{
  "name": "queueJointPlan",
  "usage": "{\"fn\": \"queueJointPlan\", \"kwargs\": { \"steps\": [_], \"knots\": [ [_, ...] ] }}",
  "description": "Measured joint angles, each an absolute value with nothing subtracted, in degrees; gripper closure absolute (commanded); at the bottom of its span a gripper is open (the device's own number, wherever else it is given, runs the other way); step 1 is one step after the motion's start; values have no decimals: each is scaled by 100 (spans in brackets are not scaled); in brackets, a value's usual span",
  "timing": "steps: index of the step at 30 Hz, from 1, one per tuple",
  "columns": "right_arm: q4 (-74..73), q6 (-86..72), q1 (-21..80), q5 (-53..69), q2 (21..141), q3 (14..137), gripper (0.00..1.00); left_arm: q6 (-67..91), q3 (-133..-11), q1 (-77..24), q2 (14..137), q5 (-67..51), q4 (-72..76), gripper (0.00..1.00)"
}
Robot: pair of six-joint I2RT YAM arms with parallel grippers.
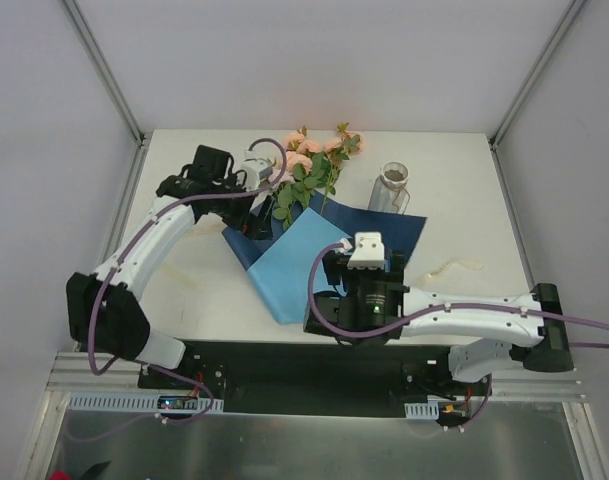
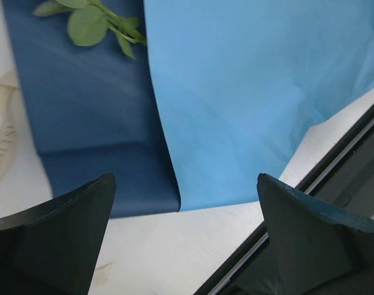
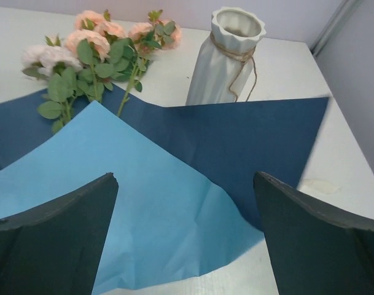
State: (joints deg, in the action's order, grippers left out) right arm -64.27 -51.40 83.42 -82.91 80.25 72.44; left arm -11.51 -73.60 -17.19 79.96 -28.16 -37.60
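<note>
A smooth, matte light-blue paper sheet lies diagonally across a larger dark-blue sheet at the middle of the white desk, its near corner faintly creased. The left end effector and right end effector hover over the sheets, fingers spread, gripping nothing. Behind, pink roses lie near a ribbed white vase tied with twine.

- Before me: light blue paper, navy paper.
- Peach-pink roses, green leaves.
- White vase, tan twine.
- My left hand and right hand: black fingers.
</note>
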Motion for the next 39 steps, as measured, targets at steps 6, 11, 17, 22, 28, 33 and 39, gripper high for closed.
{"fn": "queueJointPlan", "kwargs": {
  "steps": [6, 11, 17, 22, 28, 33, 39],
  "knots": [
    [-7303, -6187, 8547, -8335, 7284, 7347, 4, -1260, -7369, -1957, 9109, -3271, -3717, 1],
    [-7500, -6254, 8313, -8355, 6831, 7874, 12, -1470, -7428, -2032, 9686, -3459, -3715, 7],
    [-7634, -6031, 7585, -8396, 7008, 8744, 7, -1697, -7918, -2032, 10422, -3498, -3656, 15],
    [-7397, -4829, 7004, -8322, 7765, 9277, 4, -1765, -8204, -2032, 11034, -3417, -3485, 17],
    [-4984, -1710, 5542, -6005, 6567, 7570, 4, -1820, -8202, -2032, 11142, -3435, -3463, 30],
    [-3870, -613, 4536, -4125, 6156, 8001, 4, -1905, -8156, -2032, 11142, -3514, -3450, 41],
    [-3297, -193, 4058, -2429, 6372, 8099, 4, -1997, -8064, -2032, 11142, -3592, -3439, 80]
  ]
}}
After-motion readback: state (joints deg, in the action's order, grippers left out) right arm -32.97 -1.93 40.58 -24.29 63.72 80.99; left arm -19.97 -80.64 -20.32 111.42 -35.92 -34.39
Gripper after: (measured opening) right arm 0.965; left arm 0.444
